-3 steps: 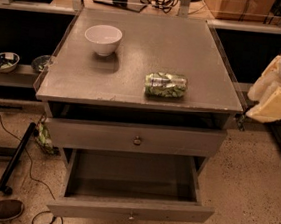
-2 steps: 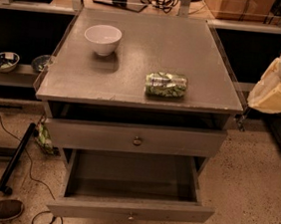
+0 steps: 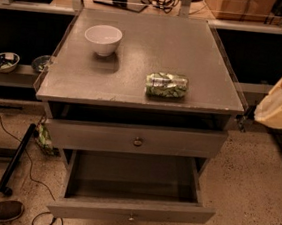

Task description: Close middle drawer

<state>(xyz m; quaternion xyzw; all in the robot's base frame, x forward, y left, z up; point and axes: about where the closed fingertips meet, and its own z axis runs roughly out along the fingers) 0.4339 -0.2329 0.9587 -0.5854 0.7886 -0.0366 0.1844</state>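
Note:
The middle drawer (image 3: 133, 183) is a grey deep box pulled far out at the bottom of the grey cabinet. Its inside looks empty, and its low front strip (image 3: 95, 211) carries a small round knob (image 3: 131, 216). Above it, the drawer with the taller front panel (image 3: 178, 142) and its own knob stands slightly out. My gripper (image 3: 281, 105) shows as a cream and white shape at the right edge. It is higher than the cabinet top, to the right of the cabinet and apart from both drawers.
On the cabinet top (image 3: 198, 50) stand a white bowl (image 3: 103, 38) and a green can lying on its side. A shelf on the left holds bowls (image 3: 4, 62). Cables (image 3: 34, 173), a black bar and a shoe (image 3: 1, 211) lie on the speckled floor at the left.
The cream shape at the right edge has shifted slightly. Both drawers, the bowl and the can have not moved.

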